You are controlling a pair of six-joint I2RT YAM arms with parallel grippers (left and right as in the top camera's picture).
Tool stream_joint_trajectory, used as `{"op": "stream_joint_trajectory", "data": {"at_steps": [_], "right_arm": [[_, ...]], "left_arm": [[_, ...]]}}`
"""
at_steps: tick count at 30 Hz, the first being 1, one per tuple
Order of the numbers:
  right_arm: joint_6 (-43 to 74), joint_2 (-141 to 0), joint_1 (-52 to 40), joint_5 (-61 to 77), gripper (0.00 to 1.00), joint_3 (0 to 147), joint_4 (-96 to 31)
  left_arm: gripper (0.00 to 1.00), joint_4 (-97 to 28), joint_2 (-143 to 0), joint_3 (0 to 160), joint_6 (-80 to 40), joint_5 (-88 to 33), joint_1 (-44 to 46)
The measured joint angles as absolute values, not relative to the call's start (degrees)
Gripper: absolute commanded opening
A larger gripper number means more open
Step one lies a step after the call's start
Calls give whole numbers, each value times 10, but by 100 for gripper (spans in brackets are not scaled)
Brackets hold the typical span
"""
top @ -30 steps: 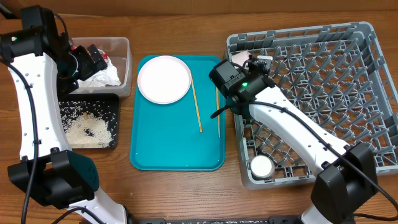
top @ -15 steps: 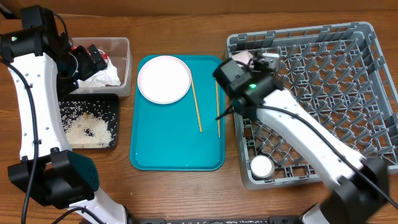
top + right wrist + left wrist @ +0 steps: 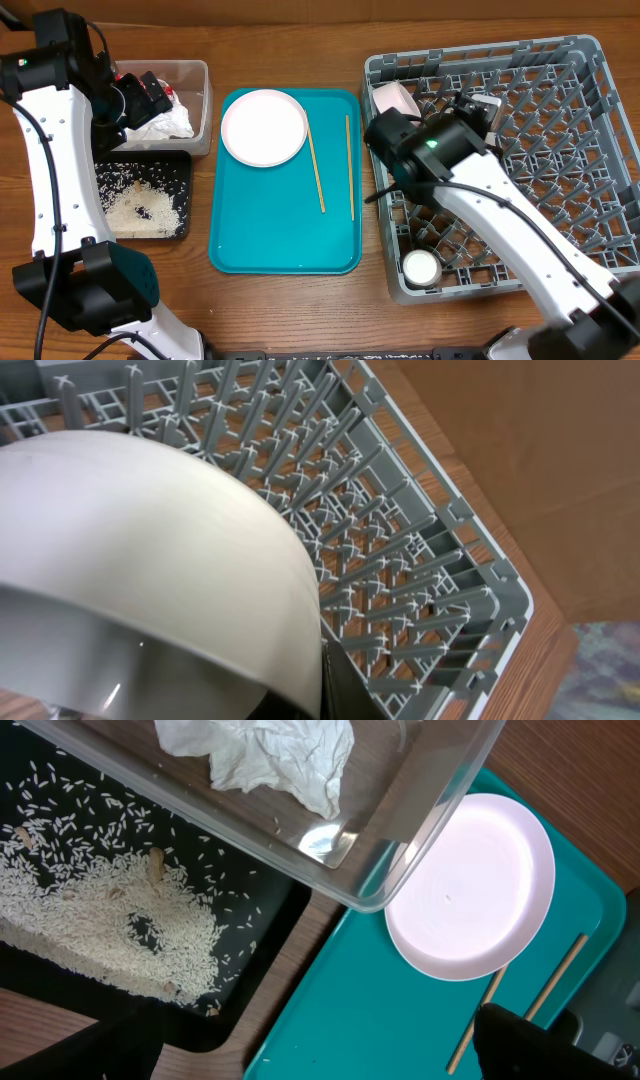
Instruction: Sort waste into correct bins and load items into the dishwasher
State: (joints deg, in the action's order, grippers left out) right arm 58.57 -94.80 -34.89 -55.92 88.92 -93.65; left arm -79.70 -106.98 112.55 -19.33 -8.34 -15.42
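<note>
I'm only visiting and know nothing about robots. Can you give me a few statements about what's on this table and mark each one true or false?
1. Two chopsticks lie on the teal tray. True.
2. The plate on the teal tray is covered in rice. False: the plate is bare, and the rice is in the black tray.
3. The crumpled napkin lies in the clear tub. True.
4. The small white cup stands on the teal tray. False: it sits inside the grey rack, at the near corner closest to the teal tray.
</note>
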Motion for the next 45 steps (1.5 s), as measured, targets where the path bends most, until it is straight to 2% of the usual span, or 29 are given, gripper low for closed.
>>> {"op": "stream_joint_trajectory", "data": {"at_steps": [13, 40, 45], "right_arm": [[665, -1091, -350, -575, 4, 888, -970], [687, -1098, -400, -524, 4, 885, -972], [679, -1098, -416, -495, 14, 885, -973]], "left_arm": [[100, -797, -1070, 1126, -193, -83, -154], [100, -797, -1070, 1126, -193, -83, -154], [100, -797, -1070, 1126, -193, -83, -154]]}}
